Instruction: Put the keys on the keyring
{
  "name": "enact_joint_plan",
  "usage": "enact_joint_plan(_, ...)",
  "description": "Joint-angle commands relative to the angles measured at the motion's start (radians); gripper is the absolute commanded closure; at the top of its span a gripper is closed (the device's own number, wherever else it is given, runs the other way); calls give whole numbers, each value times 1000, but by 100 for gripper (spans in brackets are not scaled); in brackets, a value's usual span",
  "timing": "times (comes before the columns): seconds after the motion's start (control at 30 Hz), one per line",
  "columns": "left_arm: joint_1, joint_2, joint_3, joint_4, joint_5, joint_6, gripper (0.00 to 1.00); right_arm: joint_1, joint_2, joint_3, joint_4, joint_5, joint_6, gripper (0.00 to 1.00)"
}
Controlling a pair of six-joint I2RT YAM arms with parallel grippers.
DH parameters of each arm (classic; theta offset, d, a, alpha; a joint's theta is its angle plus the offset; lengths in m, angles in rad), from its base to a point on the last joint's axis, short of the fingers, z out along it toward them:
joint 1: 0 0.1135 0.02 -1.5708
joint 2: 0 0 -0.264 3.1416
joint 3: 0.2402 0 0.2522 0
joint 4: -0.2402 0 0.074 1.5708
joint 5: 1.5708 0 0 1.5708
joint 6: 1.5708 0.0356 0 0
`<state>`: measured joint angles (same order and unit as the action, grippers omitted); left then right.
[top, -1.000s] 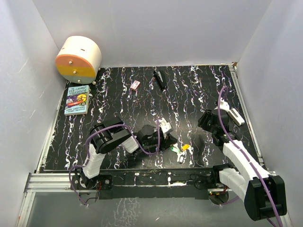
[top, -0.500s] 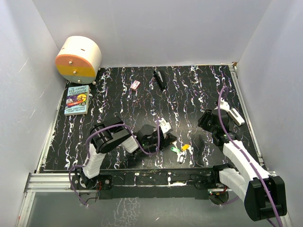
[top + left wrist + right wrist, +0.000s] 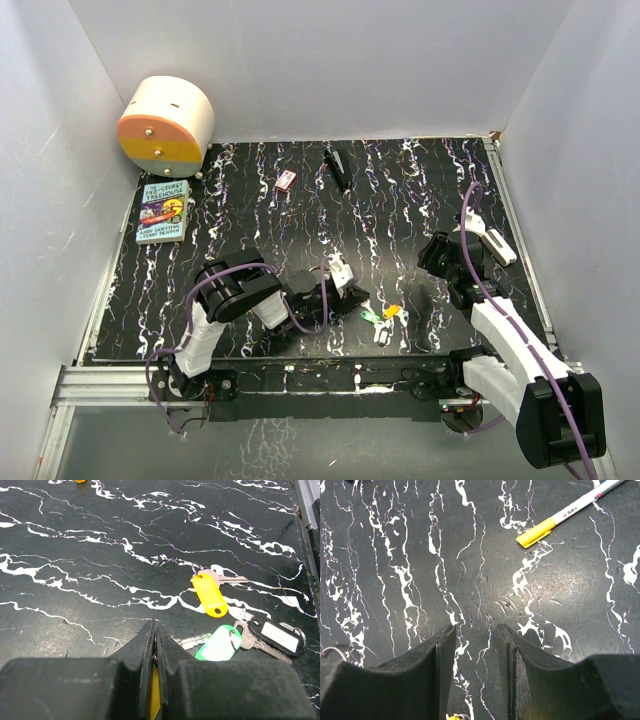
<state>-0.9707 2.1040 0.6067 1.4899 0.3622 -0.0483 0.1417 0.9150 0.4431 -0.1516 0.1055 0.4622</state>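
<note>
Three keys lie together on the black marbled table: one with a yellow tag (image 3: 210, 596), one with a green tag (image 3: 218, 643) and one with a black-framed white tag (image 3: 276, 635). From above they show as green (image 3: 371, 315), orange (image 3: 392, 311) and white (image 3: 383, 334). My left gripper (image 3: 153, 622) (image 3: 350, 293) sits low just left of them. Its jaws are shut, with a flat yellow piece showing in the seam; the rest of it is hidden. My right gripper (image 3: 475, 627) (image 3: 440, 262) hangs open and empty to the right.
A white pen with a yellow cap (image 3: 570, 512) lies ahead of the right gripper. At the back are a black stick (image 3: 338, 168), a small red-and-white box (image 3: 286, 180), a book (image 3: 163, 211) and a cream-and-orange drum (image 3: 165, 125). A metal rail (image 3: 310, 510) borders the table.
The left arm has drawn back a little to the left, jaws still together. The keys on the table and the right arm have not moved.
</note>
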Motion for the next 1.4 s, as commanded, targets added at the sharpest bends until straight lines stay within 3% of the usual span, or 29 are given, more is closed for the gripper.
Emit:
enact_joint_plan(0.0,-2,24,-25,12,23,1,96,-4,-29,3,67,7,-13,56)
enact_joint_plan(0.33,-2,52,-22,30,26,-11,85,-4,-31,6,67,9,-13,55)
enact_joint_plan(0.53,-2,51,-39,45,23,-6,84,-4,-31,8,64,5,-11,54)
enact_joint_plan(0.87,-2,73,-59,86,40,-12,90,-4,-55,4,45,14,-13,54)
enact_joint_plan(1.07,-2,82,-59,97,40,-13,100,-3,-65,3,35,19,-14,54)
enact_joint_plan(1.37,-3,80,-66,109,43,-20,100,-3,-70,3,34,18,-15,54)
